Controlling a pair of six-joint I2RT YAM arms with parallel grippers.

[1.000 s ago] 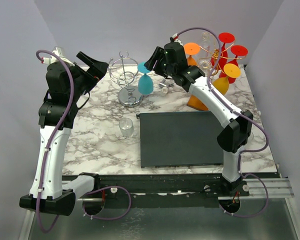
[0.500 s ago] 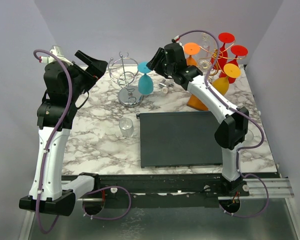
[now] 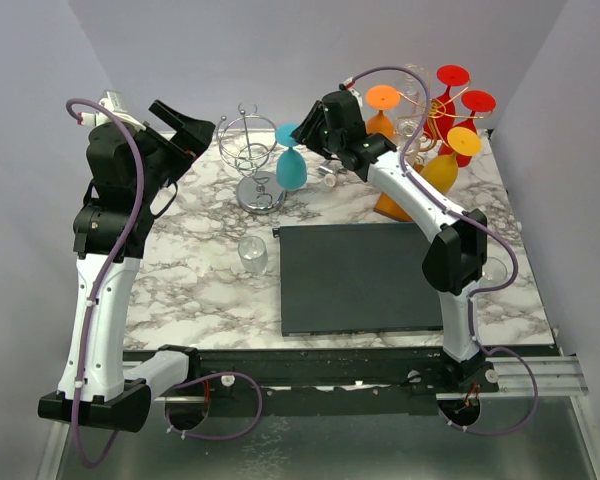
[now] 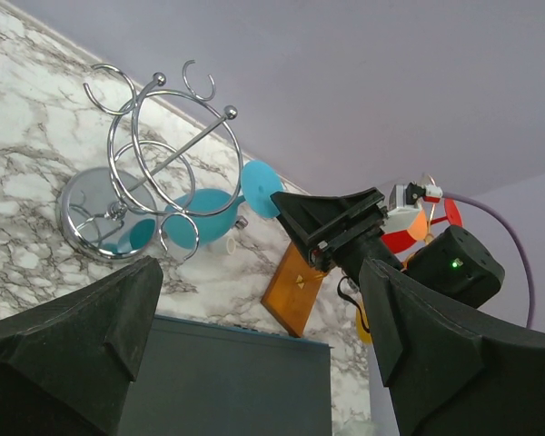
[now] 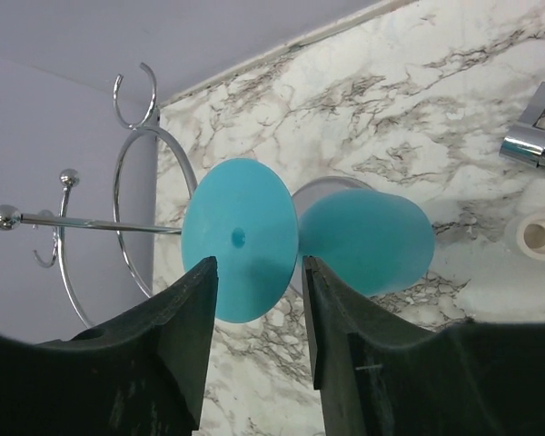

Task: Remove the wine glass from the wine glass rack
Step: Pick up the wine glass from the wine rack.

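As I log the overhead view, item one is the wine glass rack point(image 3: 391, 206): wooden base at the far right corner of the counter point(image 3: 200, 290), gold wire above it carrying hanging wine glasses point(image 3: 452, 75) in orange, red and yellow, feet uppermost.
Item two: chrome stand point(image 3: 248, 160), near the far edge, left of centre.
Item three: teal wine glass point(image 3: 291, 172), just right of the stand, foot uppermost. I cannot tell whether it hangs from the stand or rests on the counter.
Right gripper point(image 3: 305, 122): at that foot, well apart from the rack.
Left gripper point(image 3: 195, 135): raised over the far left corner, holding nothing.
Also listed: dark mat point(image 3: 365, 278), centre right; clear tumbler point(image 3: 252, 255) just beside the mat's left edge.

Left wrist view: my left fingers point(image 4: 82, 345) are spread wide, nothing between them. Stand, teal glass and right gripper lie beyond.

Right wrist view: fingers point(image 5: 163, 363) parted, the teal foot disc framed in the gap, no contact visible. Bowl to the right, stand to the left.
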